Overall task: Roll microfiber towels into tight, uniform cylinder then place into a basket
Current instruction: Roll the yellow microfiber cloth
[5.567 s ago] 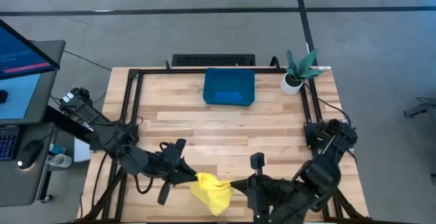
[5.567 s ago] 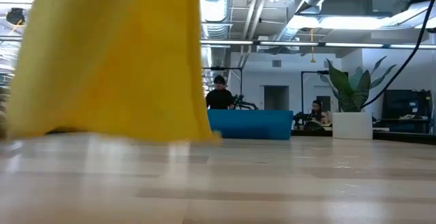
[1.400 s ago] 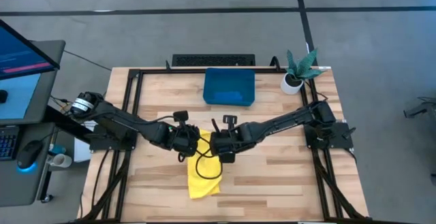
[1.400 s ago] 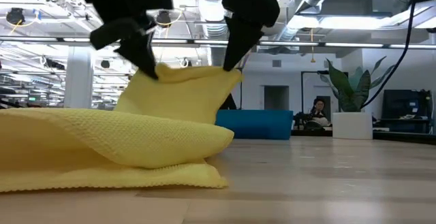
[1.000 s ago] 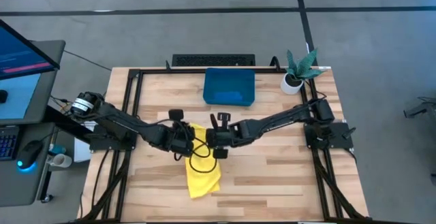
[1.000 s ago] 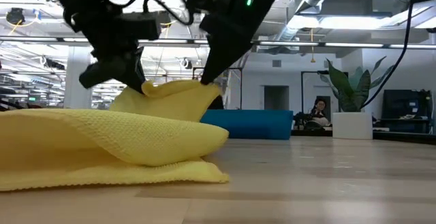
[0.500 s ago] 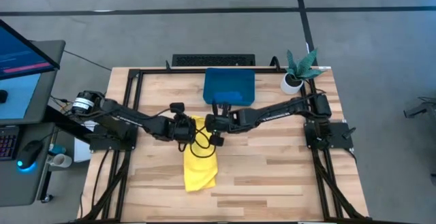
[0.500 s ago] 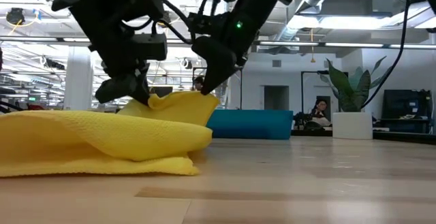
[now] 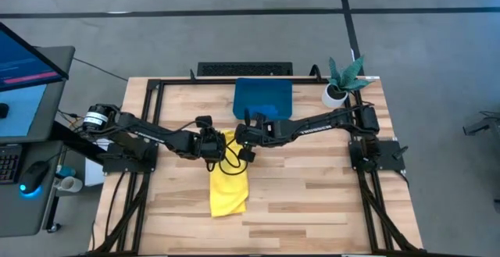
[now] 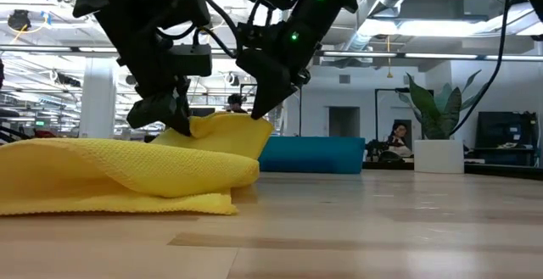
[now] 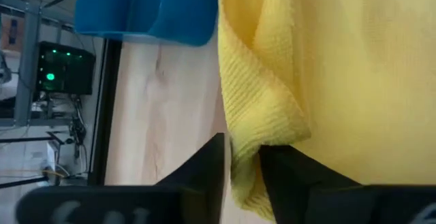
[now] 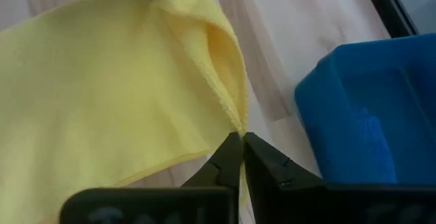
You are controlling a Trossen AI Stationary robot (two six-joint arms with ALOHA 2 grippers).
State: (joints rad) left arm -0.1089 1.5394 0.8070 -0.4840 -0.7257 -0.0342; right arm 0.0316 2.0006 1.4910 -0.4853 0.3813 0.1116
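Observation:
The yellow towel (image 9: 228,187) lies lengthwise at the table's middle, its near part flat on the wood and its far end (image 10: 222,126) raised in a hump. My left gripper (image 9: 212,144) stands at that end's left corner, open, with a fold of the edge (image 11: 244,152) between its fingers. At the right corner my right gripper (image 9: 244,142) is shut on the towel. Just beyond them stands the teal basket (image 9: 263,99), with a lighter blue mass (image 12: 371,132) inside. My left gripper has a bunched fold of the towel's far edge (image 11: 238,135) between its parted fingers, which slant down at it; I cannot tell whether they touch it. My right gripper pinches the far edge at its right corner (image 12: 237,123) between its two fingers, slanting down from the right. That corner is held a little above the table, and the rest of the towel lies on the wood.
A white pot with a green plant (image 9: 336,94) stands at the far right corner. Black frame rails (image 9: 148,124) run along the table's left, right and far sides. Bare wood (image 9: 312,194) lies to the right of the towel.
Both grippers have gone toward the far edge and well down, drawing the towel's far end with them. The towel, held up in the air before, has been laid down toward the basket and lies longer and flatter; its raised end sits lower than before.

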